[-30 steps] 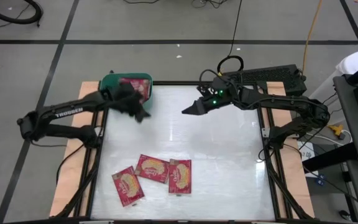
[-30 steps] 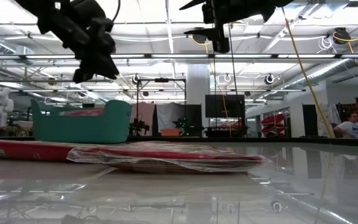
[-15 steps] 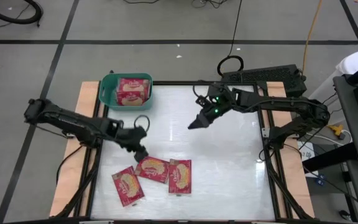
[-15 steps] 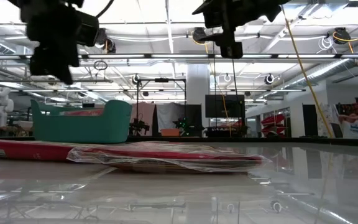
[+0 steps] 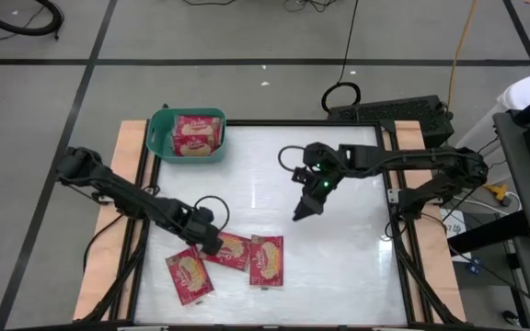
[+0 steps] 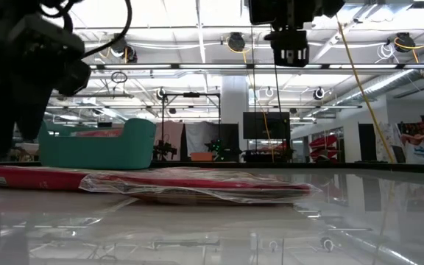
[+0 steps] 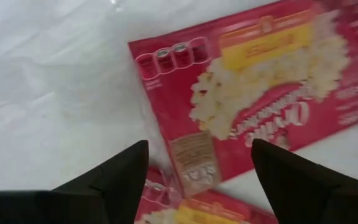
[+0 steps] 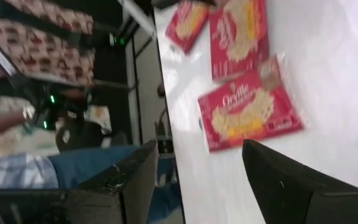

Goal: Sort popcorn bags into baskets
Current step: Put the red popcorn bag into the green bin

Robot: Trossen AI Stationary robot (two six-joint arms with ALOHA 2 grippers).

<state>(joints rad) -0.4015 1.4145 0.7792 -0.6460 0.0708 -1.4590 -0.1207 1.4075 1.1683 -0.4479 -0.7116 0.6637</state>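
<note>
Three red popcorn bags lie flat near the table's front edge: a left one (image 5: 189,274), a middle one (image 5: 230,251) and a right one (image 5: 266,261). The teal basket (image 5: 163,138) stands at the far left with bags (image 5: 195,135) inside. My left gripper (image 5: 210,243) points down, open, over the middle bag's left end (image 7: 191,155); the fingers straddle that end and no touch shows. My right gripper (image 5: 300,213) hangs open above mid-table, slanting down toward the bags (image 8: 250,112).
Bare white tabletop (image 5: 274,175) lies between the basket and the bags. A keyboard-like black unit (image 5: 389,115) sits at the far right edge. In the low view the bags (image 6: 197,184) lie in front of the basket (image 6: 98,143).
My left gripper has swung from over the basket toward the table's near edge and down, turning as it went, and now stands over the middle bag. My right gripper has moved toward the near edge and tipped farther down. The bags on the table have kept still.
</note>
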